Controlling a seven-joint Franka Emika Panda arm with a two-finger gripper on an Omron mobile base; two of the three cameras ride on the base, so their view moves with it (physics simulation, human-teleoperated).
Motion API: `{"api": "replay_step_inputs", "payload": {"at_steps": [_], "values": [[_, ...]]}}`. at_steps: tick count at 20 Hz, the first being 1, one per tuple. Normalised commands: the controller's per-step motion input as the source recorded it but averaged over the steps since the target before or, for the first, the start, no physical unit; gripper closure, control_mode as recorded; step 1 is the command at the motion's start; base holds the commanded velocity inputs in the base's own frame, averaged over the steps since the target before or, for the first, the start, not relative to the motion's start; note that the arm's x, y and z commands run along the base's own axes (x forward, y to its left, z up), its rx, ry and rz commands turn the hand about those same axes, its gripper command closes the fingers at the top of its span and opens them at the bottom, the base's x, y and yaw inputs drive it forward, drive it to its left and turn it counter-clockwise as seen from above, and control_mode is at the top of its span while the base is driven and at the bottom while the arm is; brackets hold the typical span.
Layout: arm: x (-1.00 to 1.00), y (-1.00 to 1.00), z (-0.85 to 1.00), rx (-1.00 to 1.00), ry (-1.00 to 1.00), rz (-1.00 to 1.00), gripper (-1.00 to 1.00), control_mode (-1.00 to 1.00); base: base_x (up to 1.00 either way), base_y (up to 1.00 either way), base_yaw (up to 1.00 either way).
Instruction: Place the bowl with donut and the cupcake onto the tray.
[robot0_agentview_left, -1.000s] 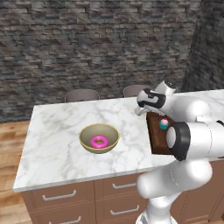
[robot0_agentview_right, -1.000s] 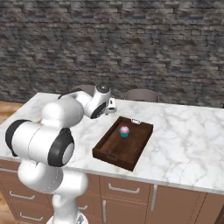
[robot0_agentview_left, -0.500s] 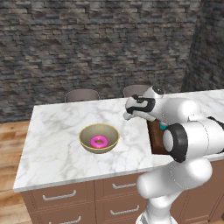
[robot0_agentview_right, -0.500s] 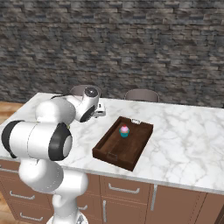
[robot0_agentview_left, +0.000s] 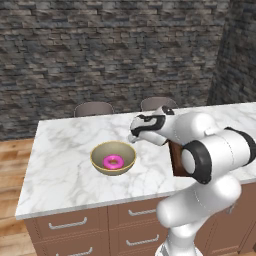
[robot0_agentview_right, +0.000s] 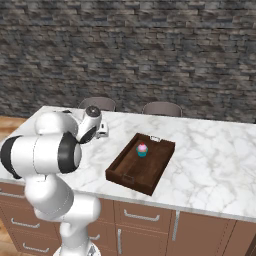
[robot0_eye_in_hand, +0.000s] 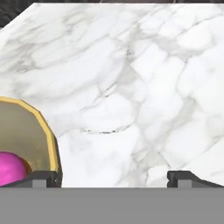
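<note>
The tan bowl (robot0_agentview_left: 123, 152) sits on the marble counter left of centre with the pink donut (robot0_agentview_left: 113, 162) inside it. My gripper (robot0_agentview_left: 133, 138) hovers just right of the bowl's far rim, open with nothing between its fingers. In the hand view the bowl (robot0_eye_in_hand: 24, 131) and donut (robot0_eye_in_hand: 10, 168) lie at the lower left, beside my left fingertip (robot0_eye_in_hand: 41, 177). The dark brown tray (robot0_agentview_right: 131, 169) lies to the right, and the teal-wrapped cupcake (robot0_agentview_right: 142, 149) stands upright in it. My own arm partly hides the tray (robot0_agentview_left: 176, 159) in the left base view.
Behind the counter stand two grey chair backs (robot0_agentview_left: 94, 108) (robot0_agentview_left: 157, 103), in front of a stone wall. Bare marble (robot0_agentview_left: 65, 150) stretches left of the bowl and right of the tray (robot0_agentview_right: 215, 150). Drawers run under the counter's front edge.
The arm has swung left from above the tray to the bowl's right side and dropped lower. Cupcake, tray and bowl have stayed put.
</note>
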Motion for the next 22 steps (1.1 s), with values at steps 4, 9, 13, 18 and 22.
{"api": "replay_step_inputs", "payload": {"at_steps": [4,9,13,18,22], "values": [[0.0,0.45,-0.43,0.03,0.06,0.0,-1.0,-1.0,0.0,0.0,0.0],[0.0,0.37,-0.47,0.02,0.07,0.0,-1.0,-1.0,0.0,0.0,0.0],[0.0,0.3,-0.36,0.02,0.05,0.0,-1.0,-1.0,0.0,0.0,0.0],[0.0,0.39,-0.16,0.0,0.03,0.0,1.0,-1.0,0.0,0.0,0.0],[0.0,0.38,-0.03,0.01,0.0,0.0,1.0,-1.0,0.0,0.0,0.0]]}}
